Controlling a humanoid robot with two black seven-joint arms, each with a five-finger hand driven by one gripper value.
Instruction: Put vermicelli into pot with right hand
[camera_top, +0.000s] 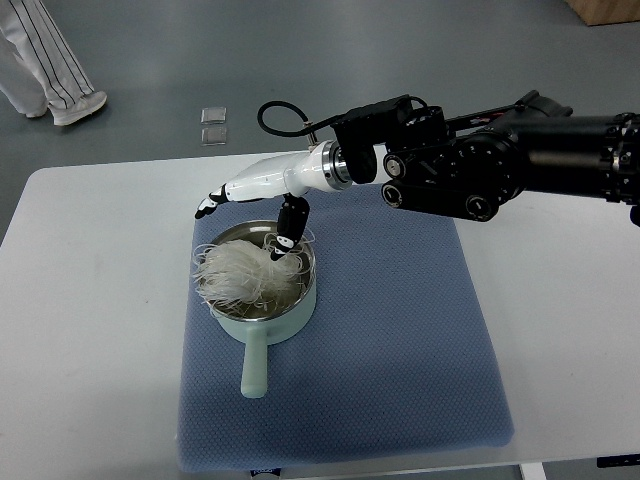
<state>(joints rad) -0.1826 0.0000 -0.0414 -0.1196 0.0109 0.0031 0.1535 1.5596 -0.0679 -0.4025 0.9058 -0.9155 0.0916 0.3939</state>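
Top view only. Reached in from the right edge with the right hand (255, 190), at the end of a black arm, and held it just above the far rim of the pale green pot (262, 335). Stretched the long fingers (212, 205) out to the left, spread and gripping nothing; pointed the thumb (288, 228) down, close over the vermicelli (240, 272), touching or not cannot be told. Looked like a release pose, probably so that the noodles could fall free.

Found the vermicelli as a white tangled bundle inside the pot, with loose loops hanging over the left rim. Judged the placing nearly done, though not tidy; those loops could slip out if the hand lifted carelessly.

Set the pot on a blue mat (400, 340) on the white table (90, 330), probably against sliding, with the pot handle (255, 370) turned to the near side, away from the working hand.

Saw no left arm. Noticed, far left on the floor, a person's shoe (80, 108) and two small clear squares (213, 125).
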